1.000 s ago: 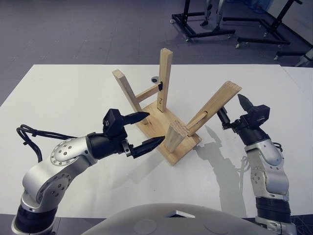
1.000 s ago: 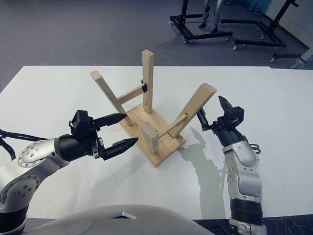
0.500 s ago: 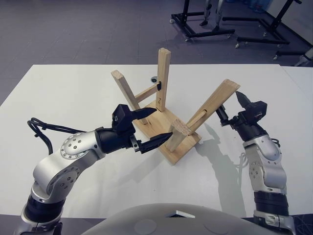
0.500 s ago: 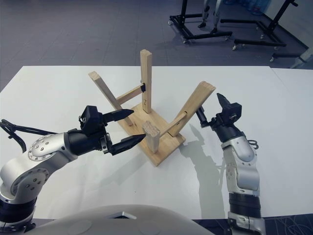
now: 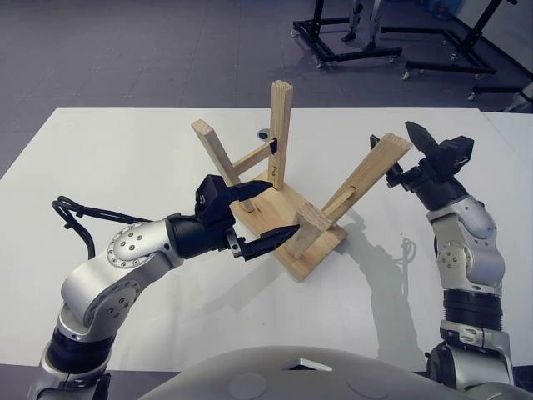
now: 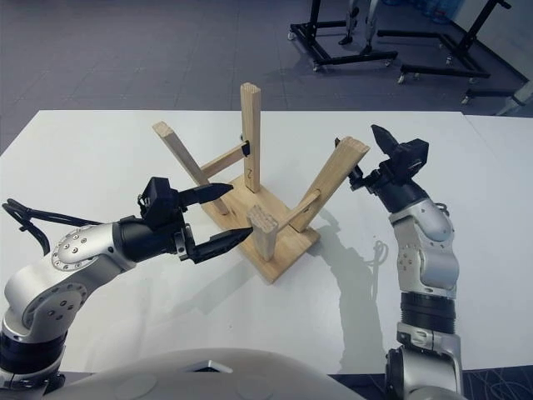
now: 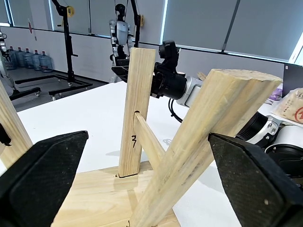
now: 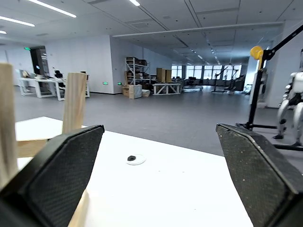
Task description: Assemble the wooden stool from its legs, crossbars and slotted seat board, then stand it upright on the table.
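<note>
A: Where is the stool (image 5: pixel 275 179)?
B: Mid-frame on the white counter (image 5: pixel 125 167), upside down, with the seat board (image 5: pixel 321 250) flat, the legs (image 5: pixel 215 154) pointing up and crossbars (image 5: pixel 250 158) slotted between them.
A: And the grippers?
B: In the head views the left gripper (image 5: pixel 279 207) sits low at centre. The right gripper (image 5: pixel 393 133) is at upper right, by a leg's top end. Both are spread wide, grasping nothing.
A: What do the wrist cameras add?
B: The left one shows the nearest leg (image 7: pixel 194 137) leaning between its pads (image 7: pixel 42 175). The right one shows bare counter between its own pads, and leg tops at frame left.
</note>
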Tool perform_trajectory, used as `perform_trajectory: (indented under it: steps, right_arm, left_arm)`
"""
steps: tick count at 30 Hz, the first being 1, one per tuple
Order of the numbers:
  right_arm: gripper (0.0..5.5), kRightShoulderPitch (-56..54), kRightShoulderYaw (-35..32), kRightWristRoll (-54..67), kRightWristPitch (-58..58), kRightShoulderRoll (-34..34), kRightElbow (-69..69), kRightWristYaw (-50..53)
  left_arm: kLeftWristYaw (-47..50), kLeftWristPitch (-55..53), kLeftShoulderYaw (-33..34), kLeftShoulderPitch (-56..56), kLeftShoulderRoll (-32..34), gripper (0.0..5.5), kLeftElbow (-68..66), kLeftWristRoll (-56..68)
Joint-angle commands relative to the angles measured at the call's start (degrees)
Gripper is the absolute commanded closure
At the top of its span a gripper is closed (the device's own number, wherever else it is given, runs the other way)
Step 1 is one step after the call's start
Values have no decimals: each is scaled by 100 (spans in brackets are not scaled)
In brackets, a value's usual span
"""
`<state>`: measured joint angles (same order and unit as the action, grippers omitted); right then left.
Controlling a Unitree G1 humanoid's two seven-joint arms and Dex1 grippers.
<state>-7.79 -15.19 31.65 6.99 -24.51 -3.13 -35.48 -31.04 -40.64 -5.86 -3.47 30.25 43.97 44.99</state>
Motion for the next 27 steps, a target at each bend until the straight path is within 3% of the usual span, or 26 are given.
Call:
perform_trajectory:
  steps: [1,27]
  right_arm:
    - [112,-4,436,270,255,-6,-482,-600]
    - [112,365,1555,44,239,-8,-2005,-838]
  left_arm:
    - [139,-4,-23,-278,-91,85,-104,-94]
    - [-30,319,-317,65,234,85,-386,-838]
